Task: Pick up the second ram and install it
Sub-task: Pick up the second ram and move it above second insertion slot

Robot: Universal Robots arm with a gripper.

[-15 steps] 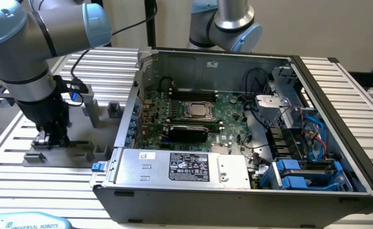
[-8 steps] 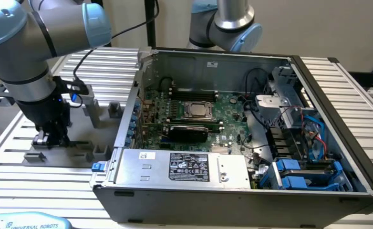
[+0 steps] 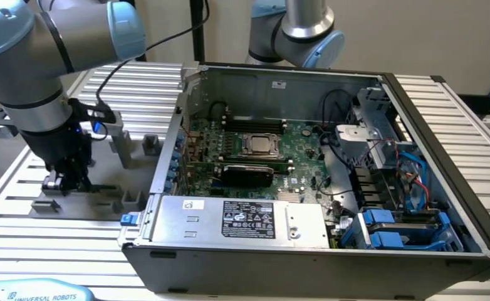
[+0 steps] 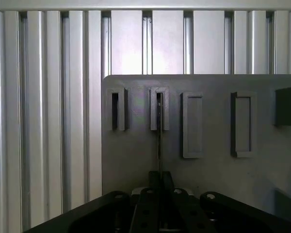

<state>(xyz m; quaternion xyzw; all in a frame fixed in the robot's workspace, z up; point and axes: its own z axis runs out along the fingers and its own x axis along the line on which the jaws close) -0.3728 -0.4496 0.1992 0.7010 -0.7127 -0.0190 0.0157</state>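
The second ram [image 4: 159,145] stands on its edge on the grey plate [image 4: 131,165], so the wrist view sees it as only a thin dark line. One end of it sits in a narrow slotted block [image 4: 159,109], one of a row of blocks on the plate. The strip runs in between the fingers of the claw [image 4: 160,180], which hides its other end. As far as I can judge from the narrow gap, the claw is closed on the ram, with one finger on each flat face. In the exterior view the claw [image 3: 64,180] hangs straight down from the arm [image 3: 36,100] onto the plate [image 3: 103,179], at the side of the plate far from the computer case [image 3: 312,263].

The step in hand is, I think, the pick-up out of the block. To do it well, the lift should go straight up from the plate, along the slot, with no twist and no sideways pull. A thin strip bends easily and can jam against the slot walls. The grip should be firm and even on both faces. I cannot tell if the fingers press on chips. The strip should be clear of the block's top before any move away from the plate. It should also sit upright and square in the fingers, because a tilt taken here would be carried to the motherboard [image 3: 228,141] in the case beside the plate.
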